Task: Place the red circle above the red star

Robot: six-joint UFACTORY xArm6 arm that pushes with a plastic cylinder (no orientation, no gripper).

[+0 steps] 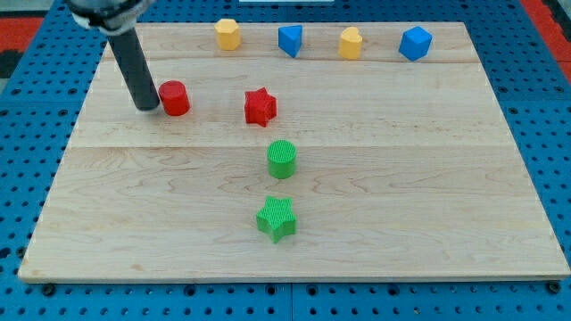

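Progress: early. Small red plastic circle block [174, 98] sits left of the red plastic star block [260, 106], near it, not yet on its far side. My tip [147, 107], a bare rod holding nothing, touches the circle's left edge. Push rightward and farther remains.

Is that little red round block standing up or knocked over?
Standing upright: the red circle shows its flat round top, beside my tip, left of the red star.

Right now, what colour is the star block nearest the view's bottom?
Green star, clear in the camera view.
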